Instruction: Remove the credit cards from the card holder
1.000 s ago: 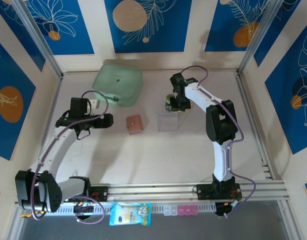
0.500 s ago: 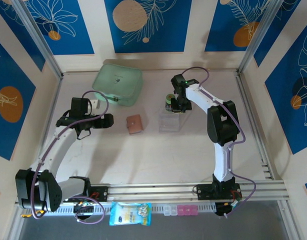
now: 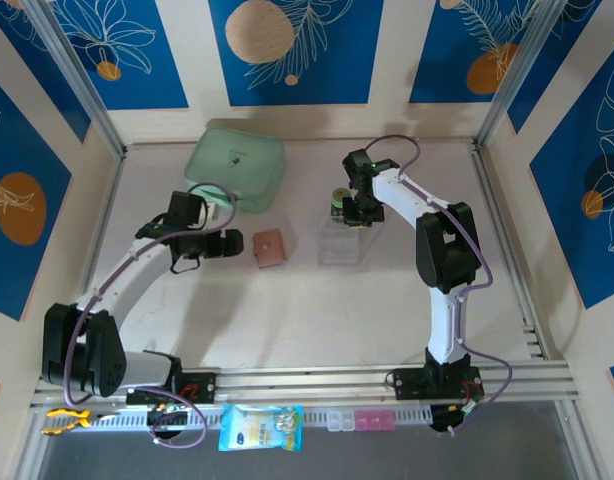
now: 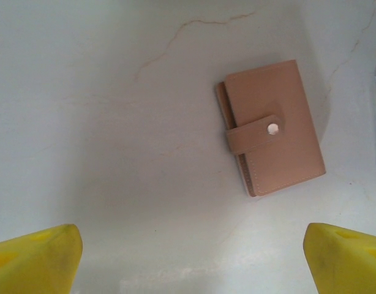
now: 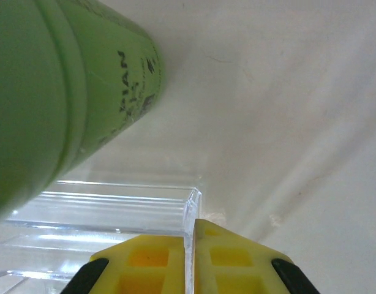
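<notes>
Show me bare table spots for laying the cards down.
Bare: the wide stretch between card holder and near rail; the far right corner beyond the right arm. Crowded: around the clear box and green cylinder, and by the mint case.

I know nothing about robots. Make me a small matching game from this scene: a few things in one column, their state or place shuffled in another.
Things:
1. card holder
2. clear box
3. mint-green case
4. left hand

States or places:
A. farthest back, on the left
B. wide open, holding nothing
C. closed, strap snapped shut
D. one wall pinched by the right hand

Pairs: 1-C, 2-D, 3-A, 4-B
</notes>
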`<action>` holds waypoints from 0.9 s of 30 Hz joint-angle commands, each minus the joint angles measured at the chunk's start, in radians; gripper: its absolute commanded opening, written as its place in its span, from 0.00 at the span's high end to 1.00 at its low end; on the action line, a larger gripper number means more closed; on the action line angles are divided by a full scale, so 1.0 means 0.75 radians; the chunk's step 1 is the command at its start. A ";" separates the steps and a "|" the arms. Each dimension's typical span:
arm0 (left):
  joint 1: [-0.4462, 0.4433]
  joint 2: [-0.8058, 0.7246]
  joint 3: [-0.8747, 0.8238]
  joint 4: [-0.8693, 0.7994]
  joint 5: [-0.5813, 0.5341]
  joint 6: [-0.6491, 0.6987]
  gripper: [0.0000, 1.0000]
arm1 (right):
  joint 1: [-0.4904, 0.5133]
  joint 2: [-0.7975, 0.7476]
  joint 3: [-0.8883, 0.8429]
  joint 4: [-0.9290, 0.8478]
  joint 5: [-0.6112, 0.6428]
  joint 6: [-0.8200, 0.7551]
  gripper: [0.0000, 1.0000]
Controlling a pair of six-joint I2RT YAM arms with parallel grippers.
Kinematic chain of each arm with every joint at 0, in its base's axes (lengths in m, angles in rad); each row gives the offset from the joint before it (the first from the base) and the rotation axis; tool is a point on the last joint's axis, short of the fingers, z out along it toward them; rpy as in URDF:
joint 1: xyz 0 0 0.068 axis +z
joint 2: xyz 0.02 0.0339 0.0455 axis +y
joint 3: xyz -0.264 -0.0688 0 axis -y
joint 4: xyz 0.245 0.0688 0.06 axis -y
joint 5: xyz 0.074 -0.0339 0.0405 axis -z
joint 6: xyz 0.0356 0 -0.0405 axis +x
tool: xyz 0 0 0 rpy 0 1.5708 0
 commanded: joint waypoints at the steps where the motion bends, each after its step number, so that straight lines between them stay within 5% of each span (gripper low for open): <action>1: -0.052 0.044 0.077 0.004 -0.047 -0.050 0.07 | -0.004 -0.050 -0.022 -0.003 -0.043 0.019 0.90; 27: -0.416 0.749 0.629 -0.277 -0.378 -0.510 0.04 | -0.020 -0.463 -0.191 -0.043 -0.144 0.074 0.50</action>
